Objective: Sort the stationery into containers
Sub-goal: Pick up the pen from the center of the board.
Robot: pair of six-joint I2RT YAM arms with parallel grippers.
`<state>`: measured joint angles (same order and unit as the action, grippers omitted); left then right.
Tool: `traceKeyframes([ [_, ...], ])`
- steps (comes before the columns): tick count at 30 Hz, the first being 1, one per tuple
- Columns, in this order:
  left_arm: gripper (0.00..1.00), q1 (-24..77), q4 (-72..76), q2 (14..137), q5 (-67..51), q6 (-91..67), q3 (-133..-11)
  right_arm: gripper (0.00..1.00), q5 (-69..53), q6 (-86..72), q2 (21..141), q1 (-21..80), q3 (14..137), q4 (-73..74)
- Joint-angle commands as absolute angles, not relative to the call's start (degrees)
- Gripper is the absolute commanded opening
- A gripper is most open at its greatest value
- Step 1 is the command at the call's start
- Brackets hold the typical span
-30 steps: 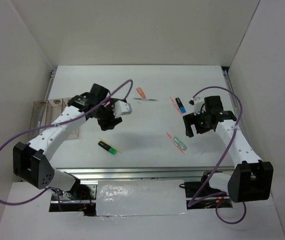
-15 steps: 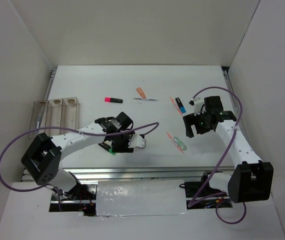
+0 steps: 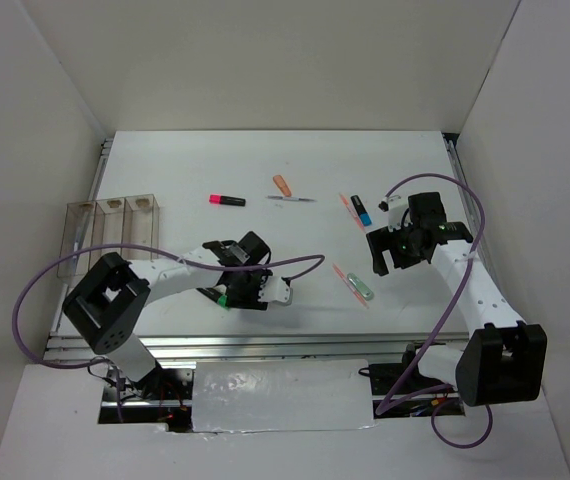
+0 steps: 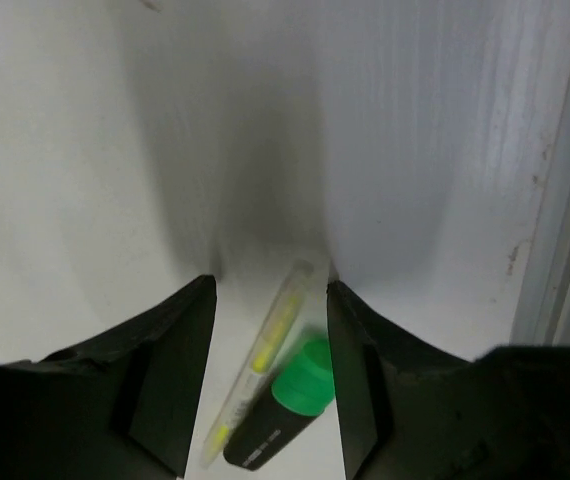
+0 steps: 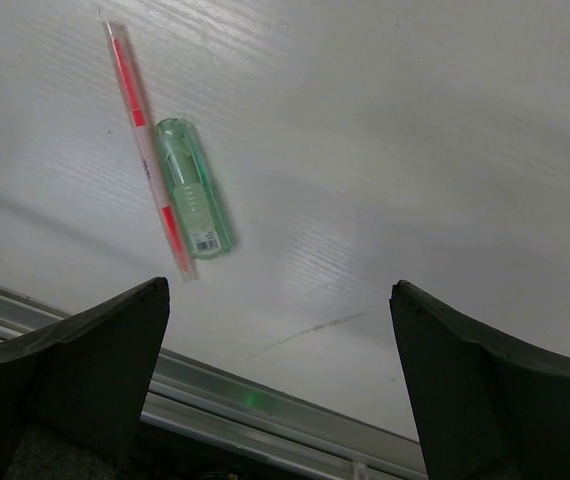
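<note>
Left gripper (image 4: 268, 292) straddles black-green highlighter (image 4: 287, 405), jaws spread; right gripper (image 5: 280, 293) hovers spread.

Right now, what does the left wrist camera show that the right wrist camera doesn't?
Only the left wrist view: a stubby black highlighter with a green cap and a thin clear yellow pen alongside it, both between the fingers of the open left gripper. Only the right wrist view: a translucent mint green highlighter and a thin red pen side by side, ahead of the open right gripper. Both: the white table and a metal rail along its edge.
</note>
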<state>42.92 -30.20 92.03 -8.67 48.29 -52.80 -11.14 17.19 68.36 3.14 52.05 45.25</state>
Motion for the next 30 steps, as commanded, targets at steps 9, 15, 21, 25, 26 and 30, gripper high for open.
traceKeyframes([
  [9, 0.50, 38.24, -29.00, 97.56, -8.70, 53.87, -52.91, 0.97, -9.58, 17.40, 66.88, 3.69, 52.03, 46.14],
  [15, 0.46, 32.35, -29.27, 100.37, -8.00, 56.07, -55.80, 0.97, -9.49, 17.49, 67.41, 3.60, 52.21, 46.14],
  [21, 0.47, 27.52, -31.64, 103.44, -8.00, 57.65, -58.27, 0.97, -9.23, 17.58, 67.50, 3.60, 52.65, 46.32],
  [25, 0.46, 24.18, -32.43, 103.36, -7.65, 59.50, -57.75, 0.97, -9.23, 17.67, 67.85, 3.69, 53.00, 46.41],
  [26, 0.45, 23.39, -32.69, 103.45, -7.56, 59.76, -57.74, 0.97, -9.40, 17.67, 68.11, 3.60, 53.09, 46.41],
  [30, 0.41, 18.73, -34.45, 104.76, -7.65, 60.91, -58.27, 0.97, -9.84, 17.40, 68.55, 3.60, 53.88, 46.67],
])
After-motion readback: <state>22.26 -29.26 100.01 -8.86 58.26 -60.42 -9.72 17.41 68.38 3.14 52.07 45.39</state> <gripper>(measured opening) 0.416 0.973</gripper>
